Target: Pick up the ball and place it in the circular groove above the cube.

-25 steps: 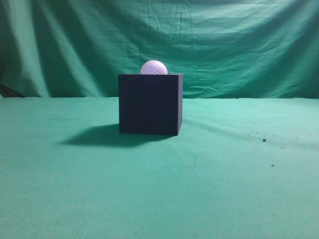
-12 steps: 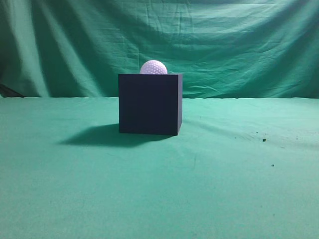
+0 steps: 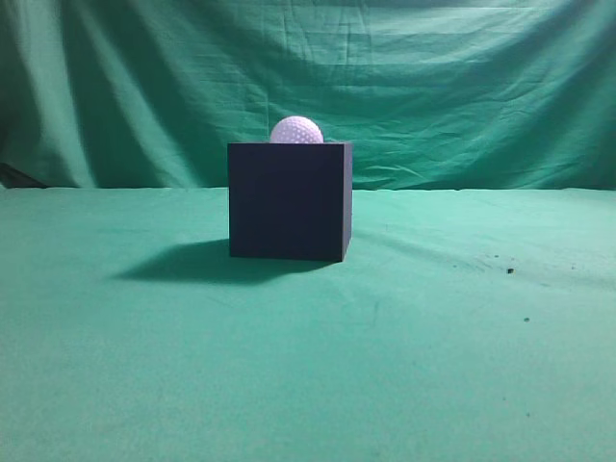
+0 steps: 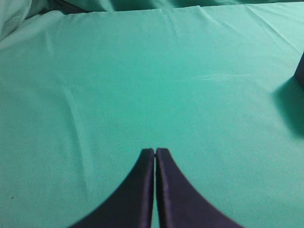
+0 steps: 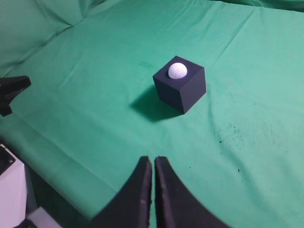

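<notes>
The cube and ball haven't moved since a moment ago, so I think the job is done. The green surface (image 3: 308,366) is wide and bare all around, with lots of room to pull back. The cube (image 5: 180,89) stands far ahead of my right claw (image 5: 153,164). The ball (image 5: 177,70) sits on top of it. My 2 claws are pressed together, holding nothing. My left claw (image 4: 155,154) sees only the cube's corner, far off to its right.

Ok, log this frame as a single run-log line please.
golf ball: seated on top of cube | left gripper: shut, empty, away | right gripper: shut, empty, away
</notes>
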